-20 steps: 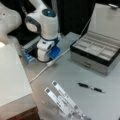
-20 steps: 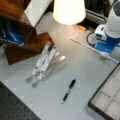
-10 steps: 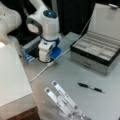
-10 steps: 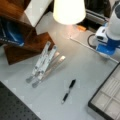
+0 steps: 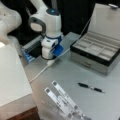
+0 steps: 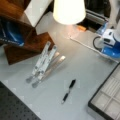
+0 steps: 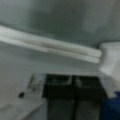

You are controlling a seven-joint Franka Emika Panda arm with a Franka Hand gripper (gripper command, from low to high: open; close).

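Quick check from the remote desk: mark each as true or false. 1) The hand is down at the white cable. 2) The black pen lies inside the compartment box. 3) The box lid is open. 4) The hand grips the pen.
1) True: the hand sits low over the white cable on the grey table.
2) False: the black pen lies on the table, apart from the grey compartmented metal box.
3) True.
4) False: the pen lies far from the hand.

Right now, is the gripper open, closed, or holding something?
Gripper: closed, fingers together, holding nothing; it is low over the table, right by the white cable.
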